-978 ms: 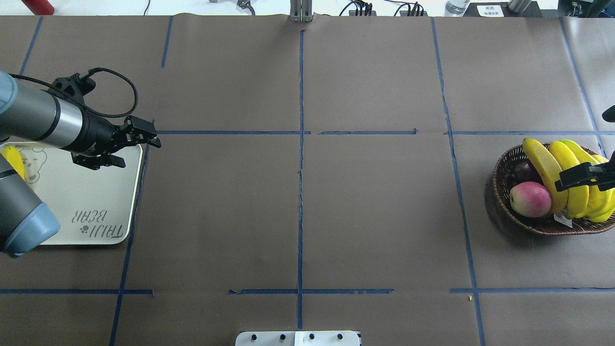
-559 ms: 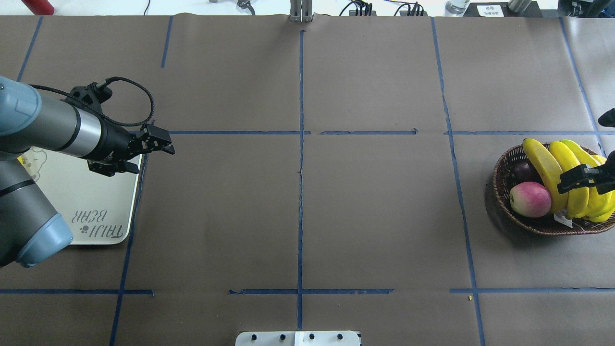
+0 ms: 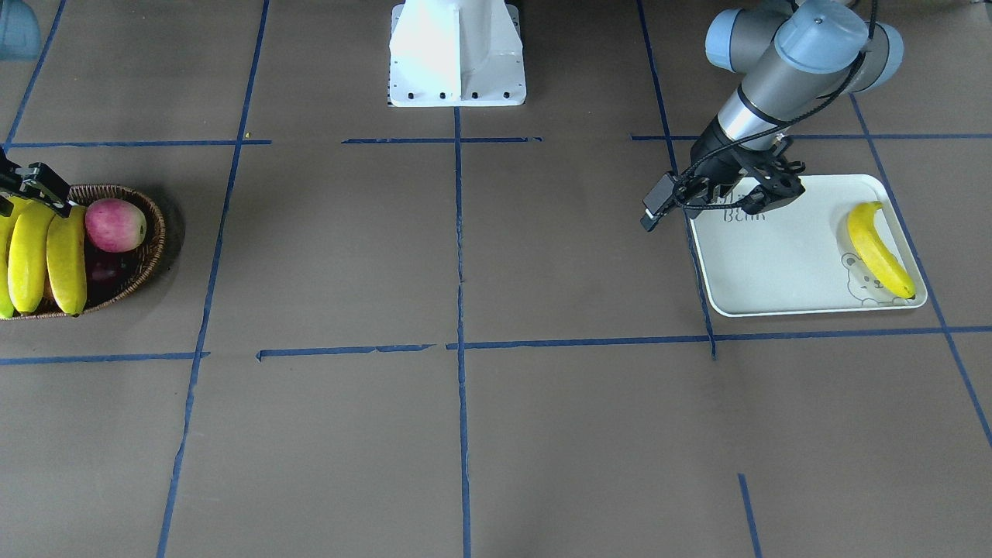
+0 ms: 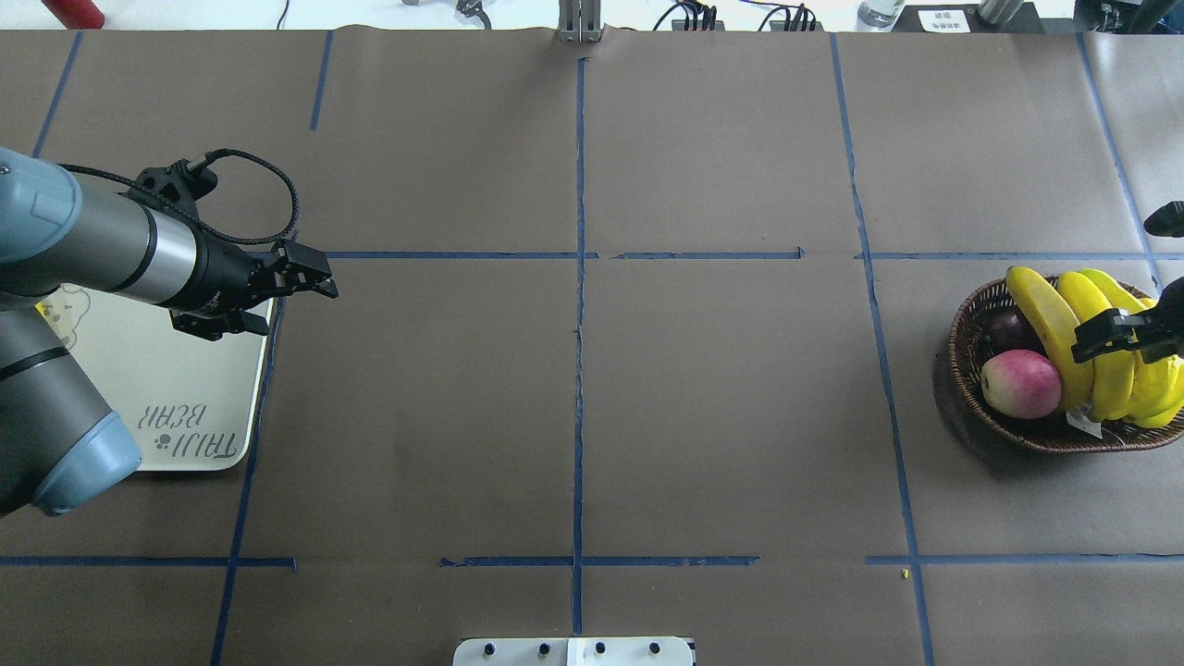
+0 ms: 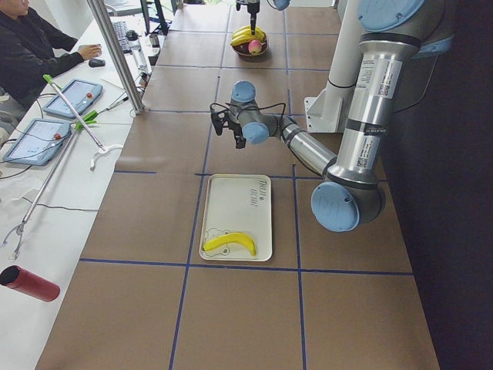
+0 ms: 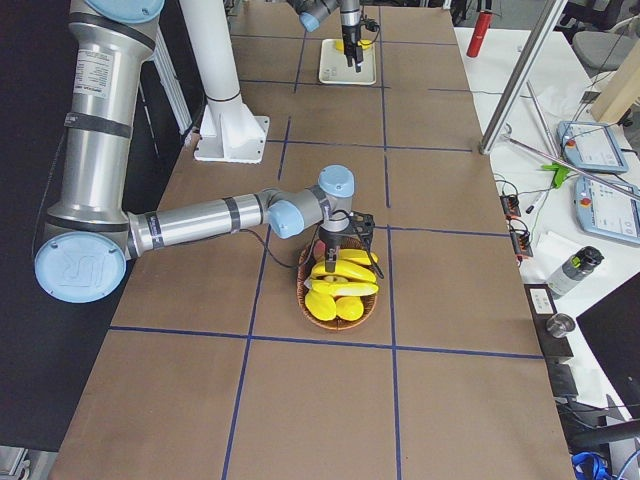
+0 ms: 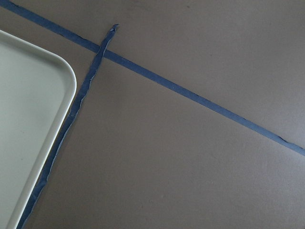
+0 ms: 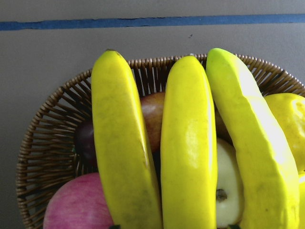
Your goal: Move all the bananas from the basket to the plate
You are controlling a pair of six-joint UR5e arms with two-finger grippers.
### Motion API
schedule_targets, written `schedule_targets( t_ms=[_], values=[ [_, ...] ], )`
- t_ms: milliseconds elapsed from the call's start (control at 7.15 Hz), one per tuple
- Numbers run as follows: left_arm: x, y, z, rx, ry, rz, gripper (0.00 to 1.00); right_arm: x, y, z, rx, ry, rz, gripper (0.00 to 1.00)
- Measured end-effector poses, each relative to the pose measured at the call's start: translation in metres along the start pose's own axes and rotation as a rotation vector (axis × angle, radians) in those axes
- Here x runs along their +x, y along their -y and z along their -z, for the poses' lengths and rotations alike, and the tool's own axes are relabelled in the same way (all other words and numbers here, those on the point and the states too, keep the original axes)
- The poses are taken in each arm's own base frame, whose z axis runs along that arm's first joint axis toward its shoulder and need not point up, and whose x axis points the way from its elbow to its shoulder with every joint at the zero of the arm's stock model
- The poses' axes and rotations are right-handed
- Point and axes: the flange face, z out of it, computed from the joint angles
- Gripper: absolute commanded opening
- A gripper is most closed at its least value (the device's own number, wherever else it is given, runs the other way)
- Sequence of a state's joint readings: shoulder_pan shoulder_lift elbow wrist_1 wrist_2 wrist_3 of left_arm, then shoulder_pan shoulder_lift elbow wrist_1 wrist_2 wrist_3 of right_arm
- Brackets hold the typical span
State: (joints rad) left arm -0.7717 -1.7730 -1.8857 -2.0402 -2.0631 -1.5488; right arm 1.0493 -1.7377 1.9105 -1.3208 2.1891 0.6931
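Three yellow bananas (image 4: 1087,333) lie side by side in the brown wicker basket (image 4: 967,324) at the right, also in the right wrist view (image 8: 188,143). My right gripper (image 4: 1124,335) hovers just above them, open and holding nothing. Its tips barely show at the bottom of the right wrist view, either side of the middle banana. One banana (image 3: 876,248) lies on the white plate (image 3: 775,263) at its outer end. My left gripper (image 3: 771,198) is open and empty above the plate's inner edge. The left arm hides that banana in the overhead view.
A pink-red apple (image 4: 1020,383), a dark round fruit (image 4: 1006,326) and a pale yellow fruit (image 8: 286,114) share the basket. The robot's white base (image 3: 457,54) stands at the table's near middle. Blue tape lines cross the brown table.
My left arm moved only a little above the plate's inner edge, then stopped. My right gripper shifted only slightly over the bananas.
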Motion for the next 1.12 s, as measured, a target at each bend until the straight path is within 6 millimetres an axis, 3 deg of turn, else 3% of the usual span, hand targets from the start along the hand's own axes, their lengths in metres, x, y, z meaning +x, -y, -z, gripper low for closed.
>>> schedule_targets(
  t_ms=[978,1118],
  values=[
    [0.0022,-0.0001,0.0003,0.001,-0.003,0.025,0.99,0.0048,0.0061,-0.0037,0.01,-0.018,0.0,0.65],
    [0.0024,-0.0002,0.0004,0.0,-0.004,0.025,0.99,0.0065,0.0058,-0.004,0.011,-0.023,0.002,0.6]
  ],
)
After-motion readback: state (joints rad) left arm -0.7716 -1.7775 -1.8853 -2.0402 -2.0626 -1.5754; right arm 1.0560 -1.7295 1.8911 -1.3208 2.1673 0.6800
